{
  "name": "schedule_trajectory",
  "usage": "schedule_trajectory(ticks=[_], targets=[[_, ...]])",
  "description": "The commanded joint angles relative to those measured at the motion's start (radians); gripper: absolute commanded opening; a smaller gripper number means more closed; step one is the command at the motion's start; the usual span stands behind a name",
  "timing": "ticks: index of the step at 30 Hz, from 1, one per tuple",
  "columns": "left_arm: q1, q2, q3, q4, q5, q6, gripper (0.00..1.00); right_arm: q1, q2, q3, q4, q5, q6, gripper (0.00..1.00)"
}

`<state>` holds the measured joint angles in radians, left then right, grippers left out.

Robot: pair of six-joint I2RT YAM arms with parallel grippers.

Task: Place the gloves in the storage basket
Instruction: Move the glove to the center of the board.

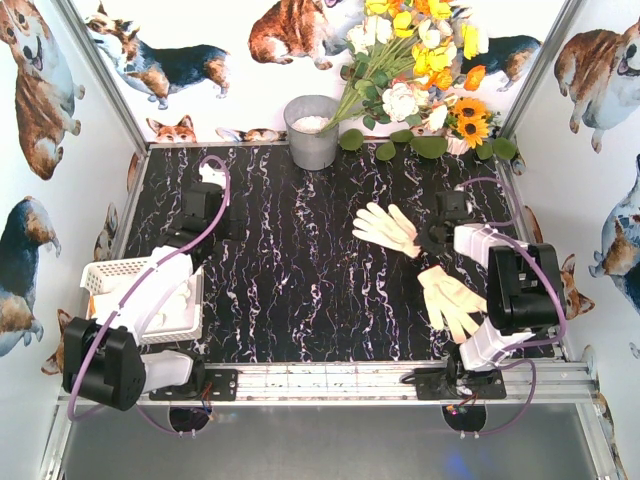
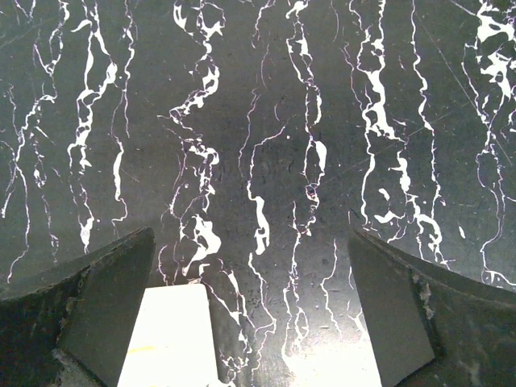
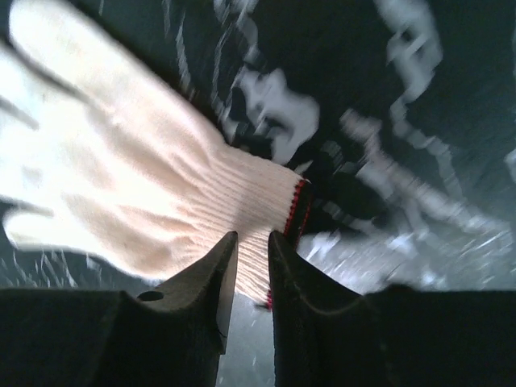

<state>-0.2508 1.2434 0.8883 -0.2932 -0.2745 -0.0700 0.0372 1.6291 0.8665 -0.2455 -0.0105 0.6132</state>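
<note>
Cotton knit, white with a thin red edge at the cuff: the white glove (image 3: 145, 185) lies flat on the table (image 1: 290, 260) straight ahead of the right pincer (image 3: 251, 235). Its fingers point away from the pincer and its cuff sits right at the tips. The jaws stand narrow with a strip of cuff fabric between them, so I judge the hold to be on the cuff alone. How firm it is I cannot tell. To do this step well, the pinch should take both layers of the cuff rather than only the edge. The lift should go straight up until the limp fingers hang free of the table before any sideways travel. A second glove (image 1: 450, 300), cream-coloured, lies behind the pincer toward its own arm's base, apart from the first. It should not be dragged along. The basket (image 1: 105, 270) stands well apart, far across the table on the pincer's left, with something white already inside. The left arm (image 1: 150, 290) and its purple cable (image 1: 215, 215) reach over it and may crowd the drop. The left pincer (image 2: 250, 322) hangs wide open over bare table, holding nothing. A bucket (image 1: 312, 130) and flowers (image 1: 420, 60) stand beyond, clear of the path.
</note>
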Motion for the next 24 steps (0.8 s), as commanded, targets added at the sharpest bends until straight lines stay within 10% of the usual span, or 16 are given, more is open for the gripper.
schedule_trajectory(ticks=[1, 12, 24], targets=[[0.009, 0.033, 0.034, 0.002, 0.024, -0.011, 1.00, 0.129, -0.078, -0.059, -0.114, -0.010, 0.079, 0.25], [-0.070, 0.084, 0.043, -0.001, 0.331, -0.001, 0.96, 0.406, -0.364, -0.201, -0.168, 0.002, 0.196, 0.38], [-0.415, 0.291, 0.133, 0.289, 0.496, -0.487, 0.73, 0.118, -0.431, -0.200, -0.184, -0.270, -0.048, 0.43]])
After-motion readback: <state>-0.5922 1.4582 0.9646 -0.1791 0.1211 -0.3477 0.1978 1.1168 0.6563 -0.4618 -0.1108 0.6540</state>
